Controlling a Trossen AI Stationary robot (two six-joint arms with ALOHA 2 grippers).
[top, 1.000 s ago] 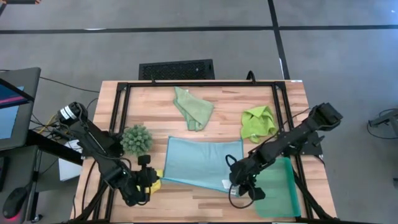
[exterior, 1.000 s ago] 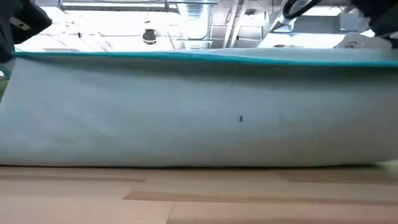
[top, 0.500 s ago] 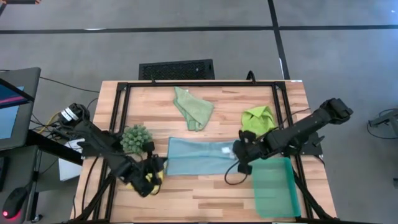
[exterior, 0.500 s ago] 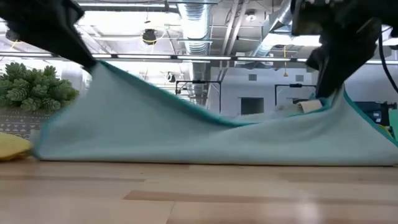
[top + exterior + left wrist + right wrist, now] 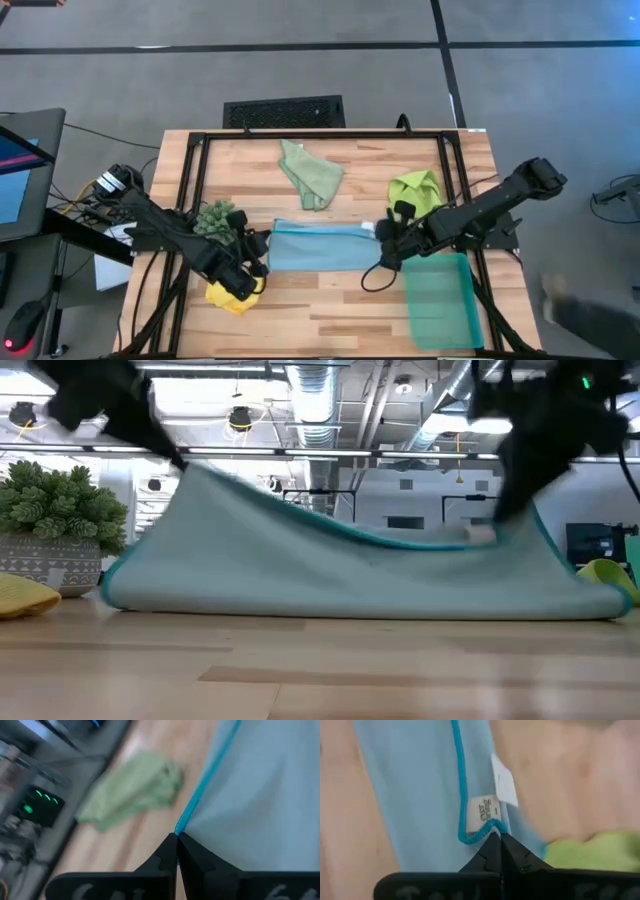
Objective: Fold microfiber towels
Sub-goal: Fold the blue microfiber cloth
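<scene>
**Both grippers pinch the blue towel's corners**

The left gripper (image 5: 176, 836) has its fingers pressed together on one corner of the blue towel (image 5: 322, 247); the right gripper (image 5: 496, 836) pinches the opposite corner, beside the towel's label (image 5: 482, 813). The towel lies doubled over at the table's (image 5: 330, 310) middle, its held edge raised. The yellow towel (image 5: 230, 296) and spiky clump (image 5: 218, 217) lie near its left end, the lime towel (image 5: 418, 190) and tray (image 5: 445, 305) near its right end, the sage towel (image 5: 312, 174) beyond it.
</scene>
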